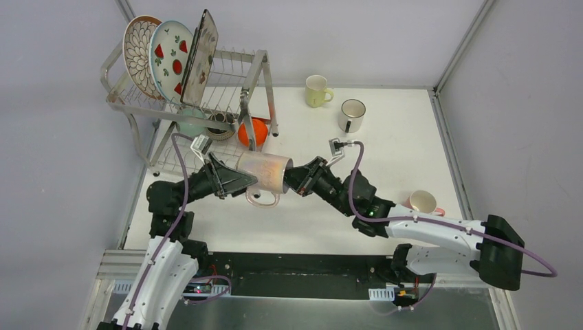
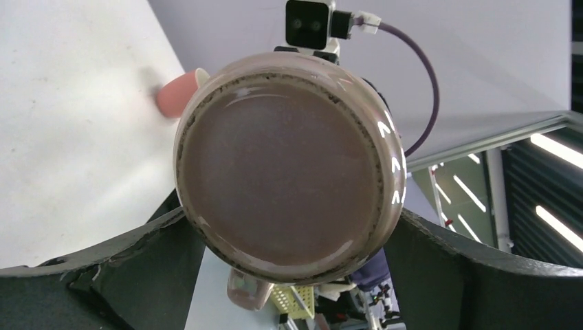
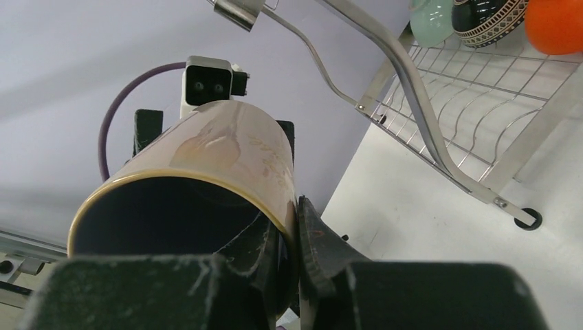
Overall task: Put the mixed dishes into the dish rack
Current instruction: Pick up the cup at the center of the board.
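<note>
A lilac mug (image 1: 265, 172) lies on its side in the air between both grippers, handle toward the near edge. My right gripper (image 1: 292, 180) is shut on its rim, one finger inside and one outside (image 3: 297, 227). My left gripper (image 1: 237, 180) stands open wide around the mug's base (image 2: 289, 172), a finger close against each side. The dish rack (image 1: 258, 65) at the back left holds three plates (image 1: 172, 58) upright on its upper tier. On its lower tier sit a mint bowl (image 1: 189, 127), a brown bowl (image 1: 220, 127) and an orange bowl (image 1: 254, 130).
A yellow mug (image 1: 317, 91) and a white mug (image 1: 351, 115) stand at the back of the table. A pink mug (image 1: 422, 202) stands beside my right arm. The rack's lower tier (image 3: 412, 89) is close to the held mug.
</note>
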Robot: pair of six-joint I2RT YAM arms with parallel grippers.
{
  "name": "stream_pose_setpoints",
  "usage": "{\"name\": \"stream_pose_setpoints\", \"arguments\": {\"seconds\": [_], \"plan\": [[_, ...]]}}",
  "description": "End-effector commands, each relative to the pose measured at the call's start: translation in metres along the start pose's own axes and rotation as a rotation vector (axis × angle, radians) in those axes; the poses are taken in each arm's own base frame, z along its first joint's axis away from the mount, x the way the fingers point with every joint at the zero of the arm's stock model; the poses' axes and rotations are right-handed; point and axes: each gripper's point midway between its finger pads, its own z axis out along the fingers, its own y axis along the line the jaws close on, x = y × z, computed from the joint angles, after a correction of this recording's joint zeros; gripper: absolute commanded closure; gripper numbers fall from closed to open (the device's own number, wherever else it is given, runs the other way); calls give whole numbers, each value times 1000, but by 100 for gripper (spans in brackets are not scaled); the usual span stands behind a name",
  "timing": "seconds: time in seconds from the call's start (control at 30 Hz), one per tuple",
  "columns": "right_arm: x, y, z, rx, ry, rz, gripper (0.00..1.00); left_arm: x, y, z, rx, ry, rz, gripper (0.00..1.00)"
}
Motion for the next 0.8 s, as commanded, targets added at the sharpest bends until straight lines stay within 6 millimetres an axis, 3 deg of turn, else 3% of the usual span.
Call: {"name": "stream_pose_setpoints", "arguments": {"seconds": [0.0, 0.43, 0.77], "plan": [[-60, 106, -2, -321, -184, 107, 100, 1, -33, -4, 149, -41, 51, 6], [-65, 97, 12, -330, -267, 181, 100, 10, -26, -7, 151, -8, 54, 4], [-62, 85, 23, -289, -275, 200, 100, 9, -26, -7, 164, -15, 63, 24]]}}
